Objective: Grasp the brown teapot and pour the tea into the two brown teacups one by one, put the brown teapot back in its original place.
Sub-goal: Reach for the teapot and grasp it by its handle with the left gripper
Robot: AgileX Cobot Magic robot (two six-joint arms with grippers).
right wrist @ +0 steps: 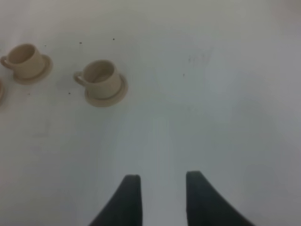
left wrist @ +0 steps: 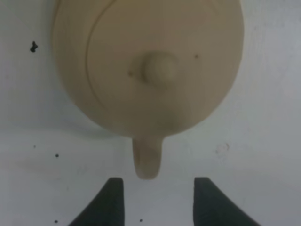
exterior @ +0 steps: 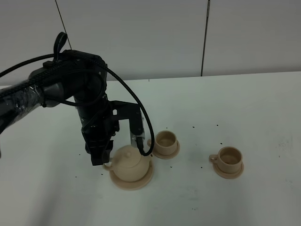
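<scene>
Right now the teapot (exterior: pixel 129 161) sits on the big saucer (exterior: pixel 136 184) toward the table's (exterior: pixel 249 108) left front, with one cup (exterior: pixel 166 140) just beside it and the other cup (exterior: pixel 229 157) farther right (each on a small saucer). Over it, the left gripper (left wrist: pixel 157 202) has jaws spread wide and empty, the teapot's handle (left wrist: pixel 147 162) just ahead of the gap. Jaws on the right gripper (right wrist: pixel 160 200) are parted too, holding nothing, above the table and well apart from both cups.
</scene>
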